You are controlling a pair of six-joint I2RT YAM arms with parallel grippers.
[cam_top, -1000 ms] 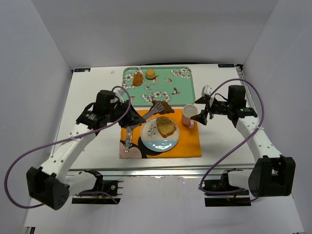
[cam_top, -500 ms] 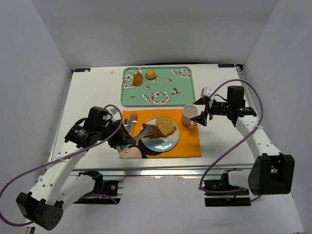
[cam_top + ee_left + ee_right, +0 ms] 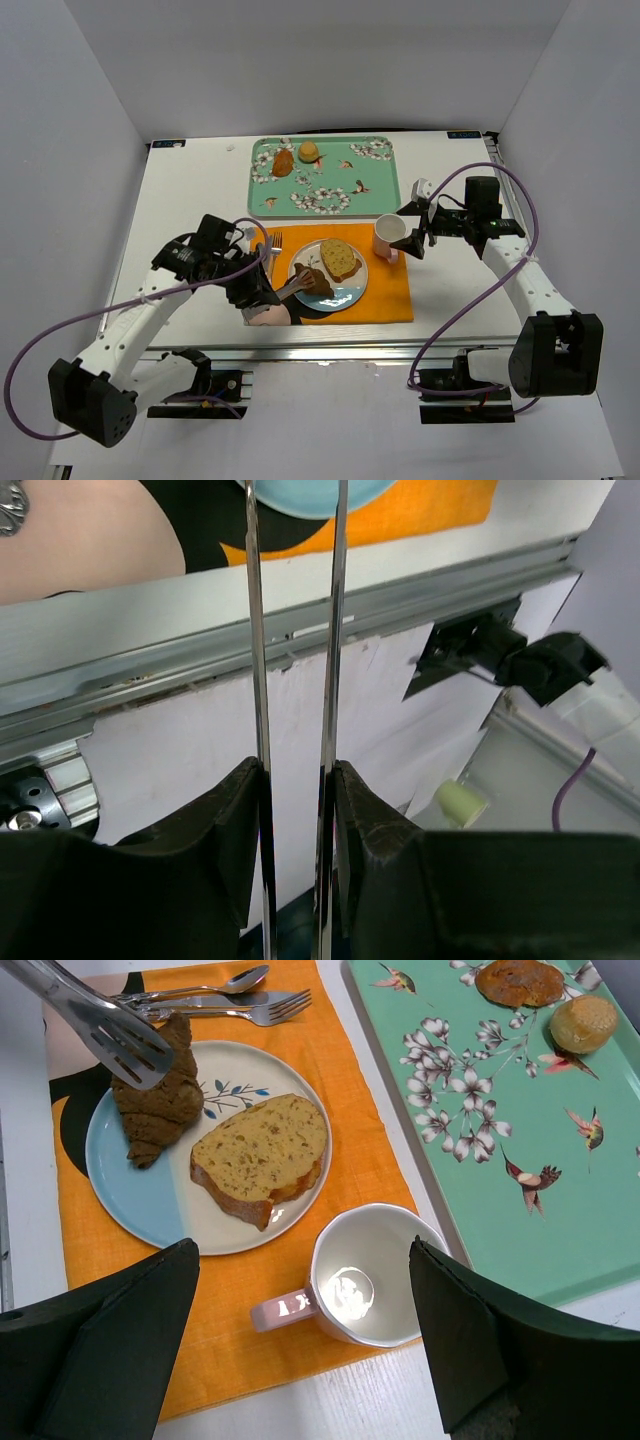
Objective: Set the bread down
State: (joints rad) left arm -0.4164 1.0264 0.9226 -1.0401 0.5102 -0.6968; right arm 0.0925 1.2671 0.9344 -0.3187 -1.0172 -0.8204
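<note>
My left gripper [image 3: 255,285] [image 3: 297,770] is shut on metal tongs [image 3: 290,283] [image 3: 335,630]. The tongs' slotted tip [image 3: 120,1030] lies against a brown croissant-like bread [image 3: 314,281] [image 3: 160,1100], which rests on the left part of the blue and cream plate [image 3: 338,297] [image 3: 120,1210]. I cannot tell whether the tongs still squeeze it. A slice of bread [image 3: 340,258] [image 3: 262,1150] lies on the same plate. My right gripper [image 3: 415,235] [image 3: 303,1260] is open and empty, hovering over a pink mug [image 3: 388,236] [image 3: 370,1275].
The plate and mug stand on an orange placemat [image 3: 385,290]. A fork and a spoon [image 3: 272,243] [image 3: 200,995] lie left of the plate. A green floral tray [image 3: 375,185] [image 3: 480,1160] behind holds two pastries [image 3: 283,162] [image 3: 309,151]. The table's front edge [image 3: 300,610] is near.
My left arm swung the tongs with the brown bread from beside the tray down onto the plate's left part. The right arm has stayed still.
</note>
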